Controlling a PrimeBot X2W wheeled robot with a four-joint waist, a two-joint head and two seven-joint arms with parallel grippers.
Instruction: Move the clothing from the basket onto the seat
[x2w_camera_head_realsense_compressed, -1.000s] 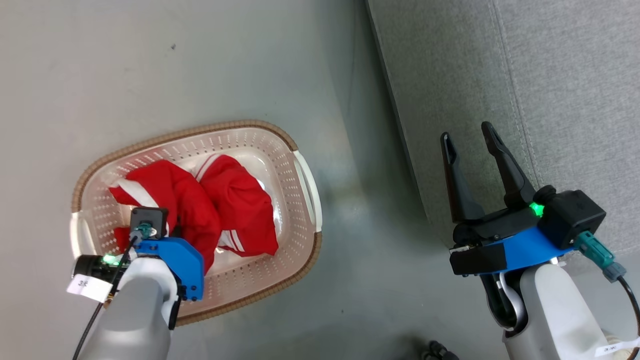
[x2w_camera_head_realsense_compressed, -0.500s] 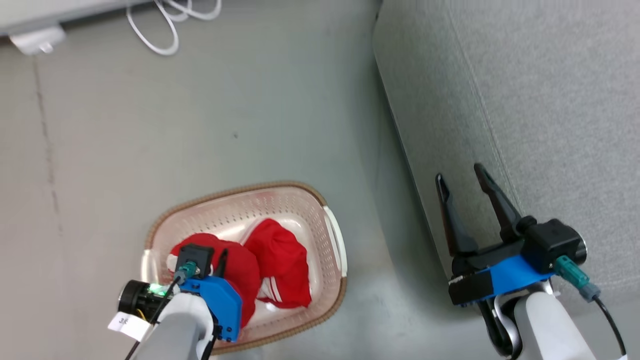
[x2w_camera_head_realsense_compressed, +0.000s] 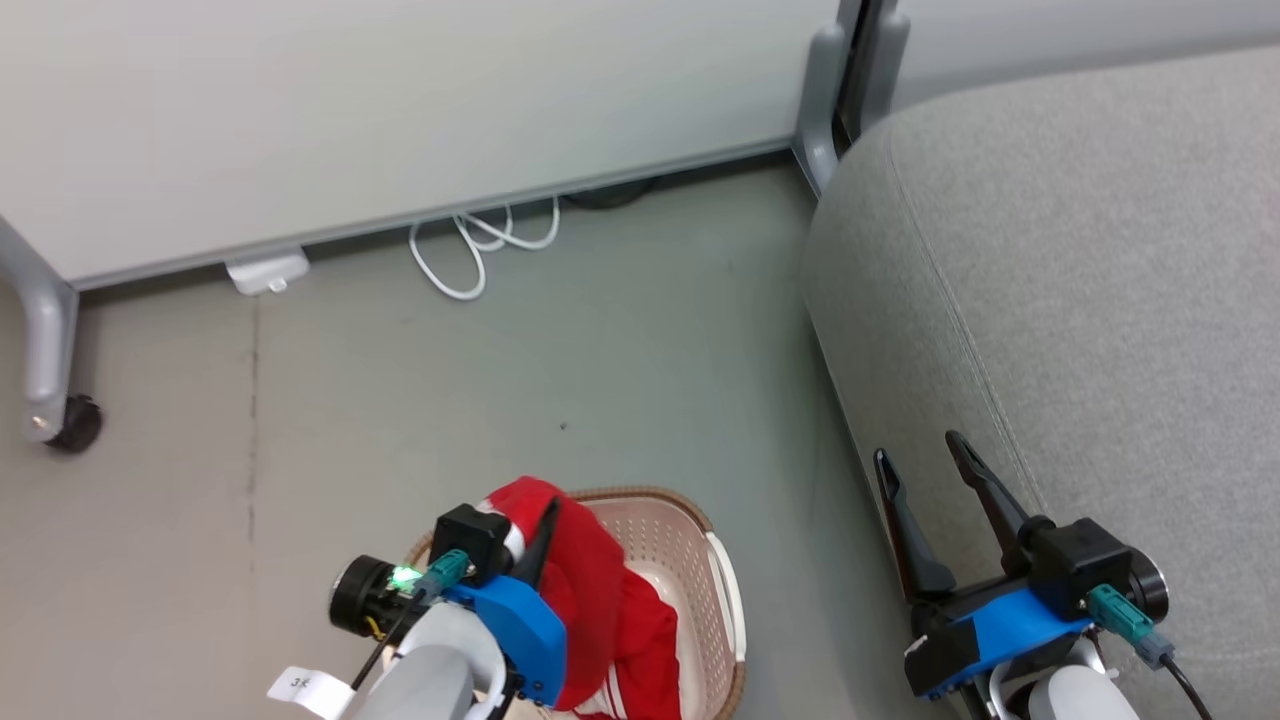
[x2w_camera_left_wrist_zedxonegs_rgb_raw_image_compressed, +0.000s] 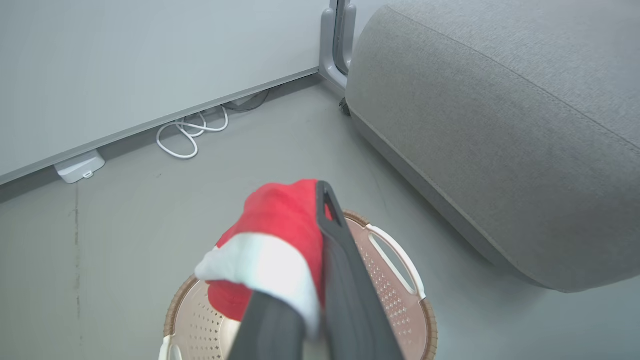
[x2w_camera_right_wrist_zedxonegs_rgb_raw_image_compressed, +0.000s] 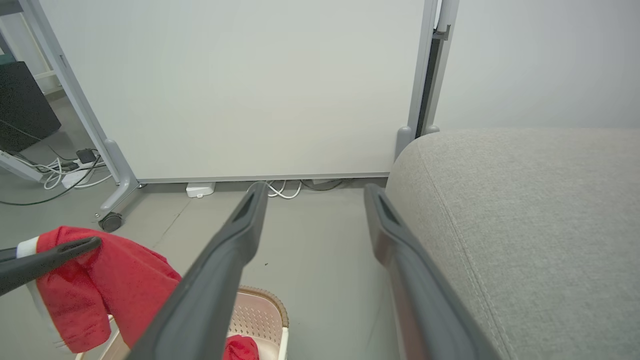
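Left gripper pinching red clothing, bottom centre of head view, above basket. Garment's long axis vertical: white-trimmed end up at fingers, rest hanging toward basket. Right gripper spread wide, empty, lower right, beside seat edge.

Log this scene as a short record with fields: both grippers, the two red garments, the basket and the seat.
seat: grey, no clothing seen on it
basket: on the floor, to the seat's left
left gripper: jaws shut on the red garment with white trim, raised above the basket
right gripper: jaws open, empty, beside the seat's edge
second garment: red, lying in the basket
task status: first garment lifted, not yet on the seat
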